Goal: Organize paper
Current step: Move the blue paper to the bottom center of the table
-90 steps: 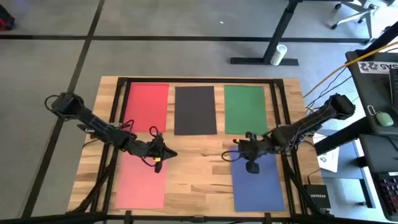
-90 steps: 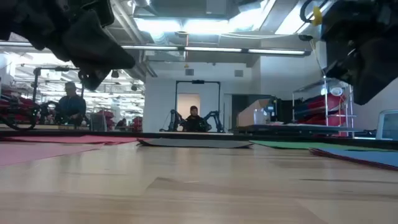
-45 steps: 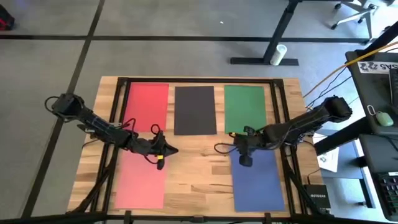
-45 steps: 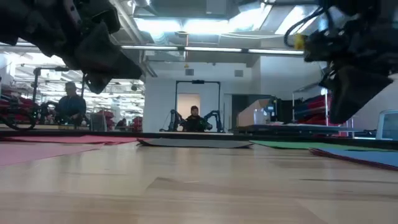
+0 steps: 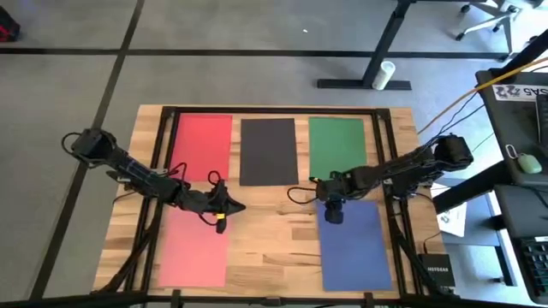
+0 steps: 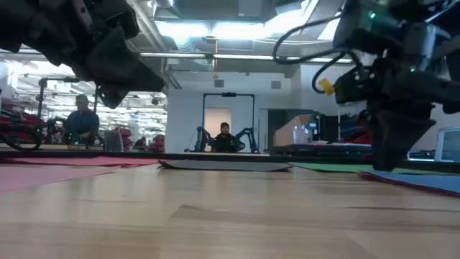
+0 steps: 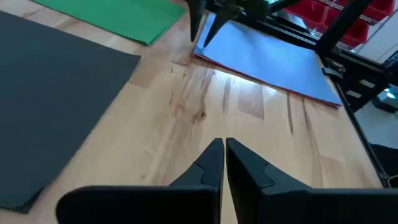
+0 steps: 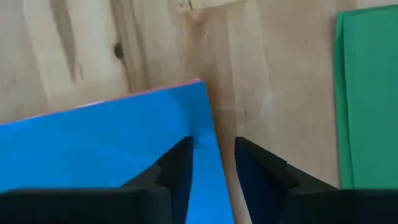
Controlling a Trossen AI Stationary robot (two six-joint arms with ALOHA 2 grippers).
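Five sheets lie flat on the wooden table (image 5: 270, 235): the red sheet (image 5: 204, 145), black sheet (image 5: 269, 151) and green sheet (image 5: 336, 150) line the far edge, the pink sheet (image 5: 193, 248) and blue sheet (image 5: 354, 245) the near side. The right gripper (image 8: 211, 163), fingers slightly parted and empty, straddles the blue sheet's inner far corner, probably to pinch it. The left gripper (image 7: 223, 163) hangs pressed closed, holding nothing, near the table's middle. No writing on the paper is readable.
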